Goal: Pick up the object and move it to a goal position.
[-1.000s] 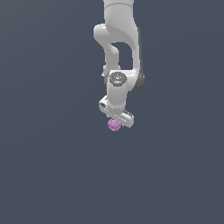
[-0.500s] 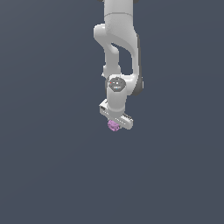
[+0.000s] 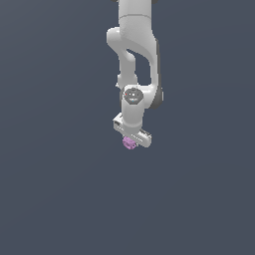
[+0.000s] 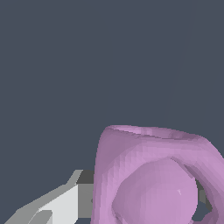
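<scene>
A: Where is the small lumpy pink-purple ball?

B: Just below the middle of the exterior frame, tucked under the white robot arm's end effector.

A: And the grip?

B: Narrow, closed on the ball. In the wrist view a white finger presses against it.

There is one white robot arm. It has one end effector. There is one little pink-purple ball. There are two fingers in the wrist view.
</scene>
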You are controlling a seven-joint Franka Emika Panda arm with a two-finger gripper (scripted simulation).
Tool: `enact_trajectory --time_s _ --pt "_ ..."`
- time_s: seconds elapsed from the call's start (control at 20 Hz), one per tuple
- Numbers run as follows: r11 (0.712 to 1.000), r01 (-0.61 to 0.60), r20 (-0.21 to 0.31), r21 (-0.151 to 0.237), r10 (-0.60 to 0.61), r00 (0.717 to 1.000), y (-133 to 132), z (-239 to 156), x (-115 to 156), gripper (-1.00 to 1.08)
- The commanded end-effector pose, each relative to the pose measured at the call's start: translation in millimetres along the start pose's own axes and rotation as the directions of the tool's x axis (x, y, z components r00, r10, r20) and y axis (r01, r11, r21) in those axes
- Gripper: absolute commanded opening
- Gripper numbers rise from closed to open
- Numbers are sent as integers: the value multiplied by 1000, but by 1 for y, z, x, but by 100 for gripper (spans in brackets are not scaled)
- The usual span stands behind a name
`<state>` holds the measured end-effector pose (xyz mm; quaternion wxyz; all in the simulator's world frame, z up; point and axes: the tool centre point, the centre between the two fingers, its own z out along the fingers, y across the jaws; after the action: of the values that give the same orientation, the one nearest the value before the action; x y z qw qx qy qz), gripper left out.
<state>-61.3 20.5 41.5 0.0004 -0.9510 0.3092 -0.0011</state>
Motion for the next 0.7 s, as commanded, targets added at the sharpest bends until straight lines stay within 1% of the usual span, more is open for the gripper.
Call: enact_trajectory --time_s 0.0,0.3,0.45,0.65 --pt "1000 1 0 0 -1 1000 0 0 1 -100" --pt "1000 1 0 0 -1 1000 17 -11 17 -100" --pt "1000 1 0 0 -1 1000 32 -22 34 -100" --pt "1000 1 1 0 -1 1000 60 -41 63 -100"
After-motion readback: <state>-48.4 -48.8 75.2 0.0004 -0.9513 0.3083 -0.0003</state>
